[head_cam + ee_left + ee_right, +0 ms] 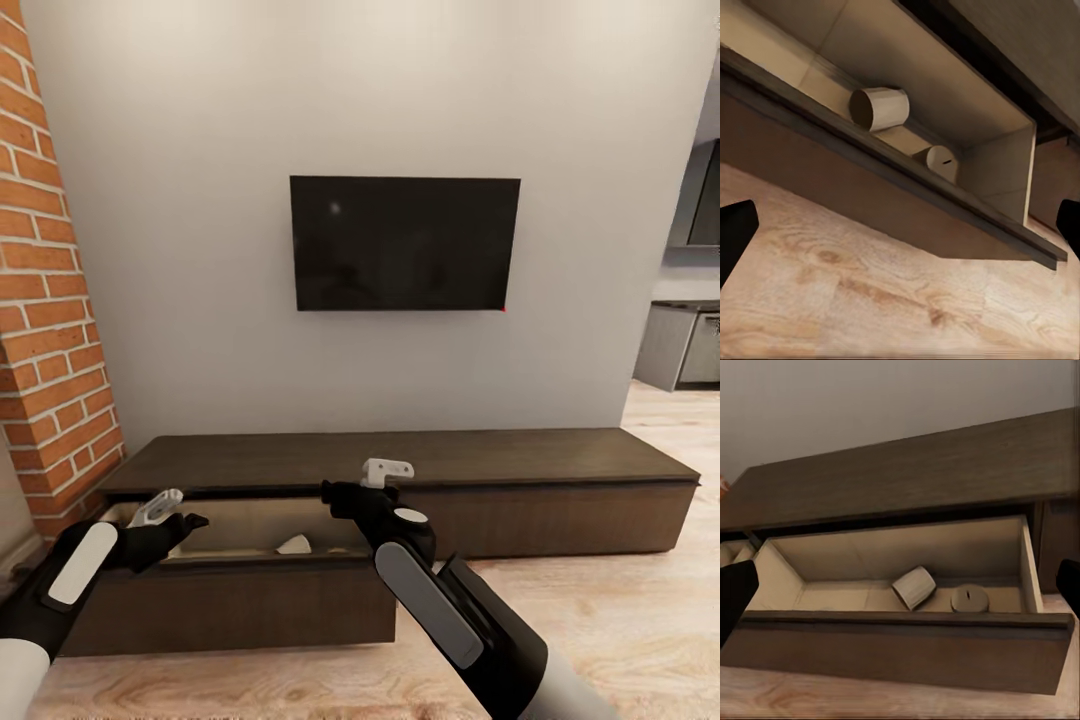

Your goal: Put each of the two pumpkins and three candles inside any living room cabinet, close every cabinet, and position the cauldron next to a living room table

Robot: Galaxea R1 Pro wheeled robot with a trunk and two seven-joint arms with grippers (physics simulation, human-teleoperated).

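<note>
Brown wood makes up the cabinet (420, 470), which serves as your landmark along the wall below the television (405, 243). Its left-hand drawer (230, 590) stands pulled out, pale beige inside.

Your left gripper (165, 510) hangs over the drawer's left end, jaws spread and empty. Inside the drawer, towards its right end, the right wrist view shows two candles. The tipped candle (914, 586) lies on its side, long axis level and slanted across the drawer floor, one flat end facing the drawer front. The upright candle (970, 598) stands just beside it, closer to the right wall, axis vertical. The two sit near each other; contact cannot be confirmed.

Your right gripper (378, 478) hovers above the drawer's right end, jaws likewise apart and holding nothing.

Judgement: the candles look light, rigid and smooth, and the tipped one would likely roll if nudged. Should you reposition either, close across the curved sides at mid-height. The drawer front is flat and without a handle; press squarely on its face to shut it.
</note>
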